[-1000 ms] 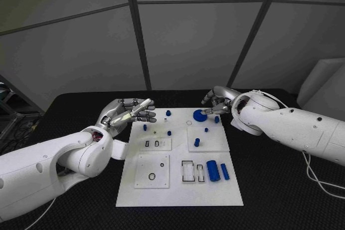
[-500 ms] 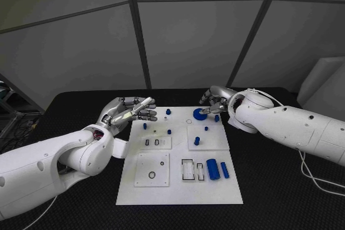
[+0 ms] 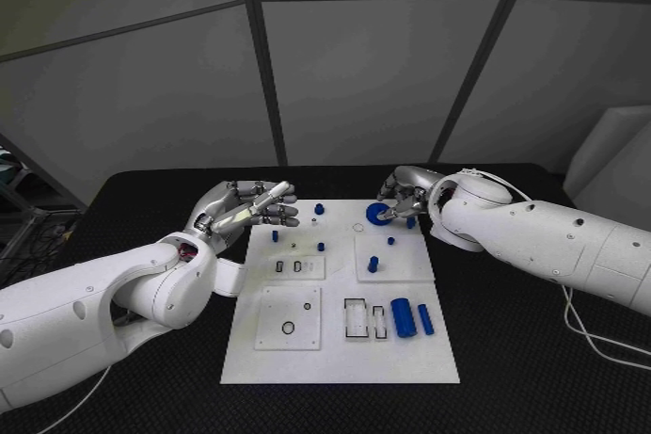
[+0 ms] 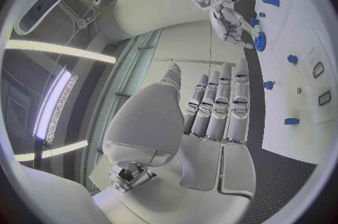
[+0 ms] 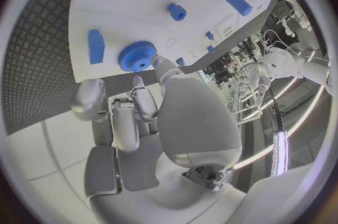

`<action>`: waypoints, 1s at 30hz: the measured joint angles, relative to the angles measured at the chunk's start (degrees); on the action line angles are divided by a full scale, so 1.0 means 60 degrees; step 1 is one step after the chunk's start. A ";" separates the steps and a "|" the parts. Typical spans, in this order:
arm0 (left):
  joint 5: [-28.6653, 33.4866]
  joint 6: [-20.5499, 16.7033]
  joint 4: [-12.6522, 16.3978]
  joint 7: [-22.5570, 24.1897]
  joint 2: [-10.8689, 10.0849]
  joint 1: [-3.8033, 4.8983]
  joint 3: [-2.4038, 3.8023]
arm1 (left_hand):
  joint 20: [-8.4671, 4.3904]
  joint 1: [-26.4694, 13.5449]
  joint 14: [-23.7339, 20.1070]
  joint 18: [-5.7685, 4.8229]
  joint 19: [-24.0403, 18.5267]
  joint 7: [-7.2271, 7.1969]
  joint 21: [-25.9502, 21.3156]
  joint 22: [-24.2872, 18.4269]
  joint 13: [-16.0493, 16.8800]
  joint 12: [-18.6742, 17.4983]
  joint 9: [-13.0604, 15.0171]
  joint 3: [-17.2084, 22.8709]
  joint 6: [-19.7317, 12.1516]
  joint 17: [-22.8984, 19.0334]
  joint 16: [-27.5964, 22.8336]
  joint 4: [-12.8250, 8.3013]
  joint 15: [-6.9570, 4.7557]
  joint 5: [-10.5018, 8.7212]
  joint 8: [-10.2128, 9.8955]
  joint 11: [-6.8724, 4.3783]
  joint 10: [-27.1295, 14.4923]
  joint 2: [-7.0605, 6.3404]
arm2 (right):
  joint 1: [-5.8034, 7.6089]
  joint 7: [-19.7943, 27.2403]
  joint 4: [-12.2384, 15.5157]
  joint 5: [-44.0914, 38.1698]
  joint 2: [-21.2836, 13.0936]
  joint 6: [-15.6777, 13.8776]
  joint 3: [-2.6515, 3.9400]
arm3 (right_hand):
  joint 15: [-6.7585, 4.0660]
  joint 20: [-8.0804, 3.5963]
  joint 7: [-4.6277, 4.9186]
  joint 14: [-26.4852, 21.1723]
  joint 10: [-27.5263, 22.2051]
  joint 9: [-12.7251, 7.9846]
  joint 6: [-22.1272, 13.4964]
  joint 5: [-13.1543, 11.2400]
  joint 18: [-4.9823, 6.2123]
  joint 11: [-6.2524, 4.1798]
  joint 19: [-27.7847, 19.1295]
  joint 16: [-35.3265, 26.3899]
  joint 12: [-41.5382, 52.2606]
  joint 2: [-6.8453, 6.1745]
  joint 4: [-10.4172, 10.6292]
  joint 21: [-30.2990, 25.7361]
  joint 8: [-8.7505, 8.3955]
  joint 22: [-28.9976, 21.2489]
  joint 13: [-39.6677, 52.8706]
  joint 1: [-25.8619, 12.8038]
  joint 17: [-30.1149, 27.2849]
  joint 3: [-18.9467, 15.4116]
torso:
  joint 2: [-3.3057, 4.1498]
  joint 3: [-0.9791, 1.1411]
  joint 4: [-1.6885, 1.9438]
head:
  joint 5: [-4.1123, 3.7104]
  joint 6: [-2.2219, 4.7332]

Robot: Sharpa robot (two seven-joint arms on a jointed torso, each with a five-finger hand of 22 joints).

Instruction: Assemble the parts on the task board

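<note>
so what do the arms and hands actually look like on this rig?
Both arms are bulky glossy white shells with rounded joints. The left hand and right hand are silver metal with segmented fingers and pale tips. A thin white cable trails from the right arm onto the black table.

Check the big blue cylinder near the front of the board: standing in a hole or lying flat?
Lying flat. The large blue cylinder rests on its side on the task board, beside a thinner blue peg, with neither robot hand near it.
</note>
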 measured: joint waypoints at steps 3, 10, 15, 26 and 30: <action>0.0000 0.0000 0.0000 0.0000 -0.0004 0.0000 0.0000 | 0.0000 0.0000 0.0000 0.0000 0.0000 0.0000 0.0000 0.0000 0.0000 0.0000 0.0000 0.0000 0.0000 0.0000 0.0000 0.0000 0.0000 0.0000 0.0000 0.0000 0.0000 0.0000 | -0.0014 0.0000 -0.0046 -0.0002 0.0010 0.0076 -0.0005 | 0.0000 0.0000 -0.0015 0.0000 0.0000 0.0000 -0.0015 0.0000 -0.0001 0.0000 0.0000 0.0000 0.0000 0.0000 0.0000 0.0000 0.0000 0.0000 0.0006 0.0000 0.0000 0.0000 | 0.0000 0.0000 0.0000 | 0.0012 -0.0017; 0.0000 -0.0005 -0.0005 0.0010 -0.0004 0.0000 0.0000 | 0.0000 0.0000 0.0000 -0.0001 0.0000 0.0000 0.0000 0.0001 0.0000 0.0000 0.0000 0.0000 0.0000 -0.0001 -0.0037 0.0000 0.0000 0.0000 0.0000 0.0000 0.0000 0.0000 | -0.0028 0.0029 -0.0142 0.0002 0.0018 0.0267 -0.0013 | 0.0000 0.0000 -0.0015 0.0000 -0.0001 -0.0002 -0.0015 0.0000 0.0000 0.0000 -0.0001 0.0000 0.0036 0.0000 0.0000 0.0000 0.0000 -0.0001 0.0016 0.0000 -0.0001 0.0001 | 0.0000 0.0003 -0.0001 | 0.0034 -0.0036; 0.0000 -0.0006 -0.0006 0.0018 -0.0003 0.0000 0.0000 | 0.0000 0.0000 0.0000 0.0000 0.0000 0.0000 0.0000 0.0001 0.0000 0.0000 0.0000 0.0000 0.0000 -0.0001 -0.0037 0.0000 0.0000 0.0000 0.0000 0.0000 0.0000 0.0000 | -0.0036 0.0062 -0.0196 0.0006 0.0052 0.0355 -0.0016 | 0.0000 0.0000 0.0020 0.0000 -0.0001 -0.0003 -0.0050 0.0000 0.0001 0.0000 -0.0001 -0.0001 0.0073 0.0039 0.0000 0.0035 0.0035 -0.0002 0.0062 0.0039 -0.0002 0.0000 | 0.0000 0.0008 -0.0001 | 0.0043 -0.0047; 0.0000 -0.0004 -0.0011 0.0026 0.0015 0.0000 0.0001 | 0.0000 0.0000 0.0000 0.0000 0.0000 0.0000 0.0000 0.0002 0.0000 0.0000 0.0000 0.0000 0.0000 -0.0002 -0.0036 0.0000 0.0000 0.0000 0.0000 0.0000 0.0000 0.0000 | -0.0035 0.0133 -0.0319 0.0002 0.0226 0.0404 -0.0001 | 0.0000 0.0000 0.0015 0.0000 0.0079 -0.0009 -0.0055 0.0000 0.0000 0.0028 -0.0001 0.0035 0.0258 0.0149 0.0000 0.0035 0.0150 0.0045 0.0256 0.0149 -0.0002 0.0001 | 0.0005 0.0016 -0.0005 | 0.0048 -0.0060; 0.0000 -0.0002 -0.0016 0.0026 0.0018 0.0000 0.0001 | 0.0000 0.0000 0.0000 0.0000 0.0000 0.0000 0.0000 0.0002 0.0000 0.0000 0.0000 0.0000 0.0000 -0.0002 -0.0036 0.0000 0.0000 0.0000 0.0000 0.0000 0.0000 0.0000 | -0.0030 0.0142 -0.0355 -0.0052 0.0267 0.0387 0.0002 | 0.0000 0.0000 -0.0017 0.0000 0.0227 0.0042 0.0232 -0.0004 0.0001 0.0017 -0.0001 0.0035 0.0514 0.0298 0.0000 0.0075 0.0347 0.0096 0.0542 0.0110 -0.0002 0.0001 | 0.0006 0.0016 -0.0005 | 0.0052 -0.0076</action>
